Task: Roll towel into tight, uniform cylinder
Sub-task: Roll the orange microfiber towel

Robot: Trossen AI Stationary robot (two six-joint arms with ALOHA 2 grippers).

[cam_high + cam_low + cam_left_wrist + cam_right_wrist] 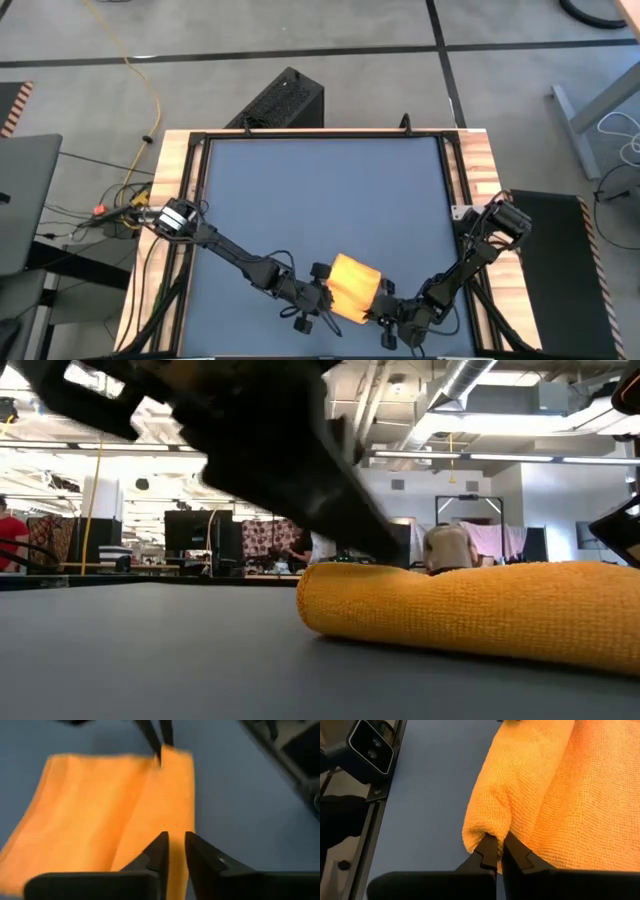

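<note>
Towel [353, 286]: yellow, partly rolled, lying on the blue tabletop [320, 200] close to its near edge, about midway along that edge. From above, both arms' tips overlap the towel's two ends, so the fingers themselves are hard to make out there.

Left end effector [173, 854]: at the towel's left end. Its own wrist camera shows the two fingers a narrow gap apart over the cloth; whether they pinch any cloth cannot be told.

Right end effector [498, 855]: at the towel's right end. Its wrist camera shows the fingers together, clamped on the rolled fold at the towel's edge, a detail no other camera gives.

Table-level camera: the towel shows a rounded, rolled end, but its right part is cut off by the picture edge. A dark blurred arm [250, 450] crosses above it and hides the room behind.

Containers: none visible.
</note>
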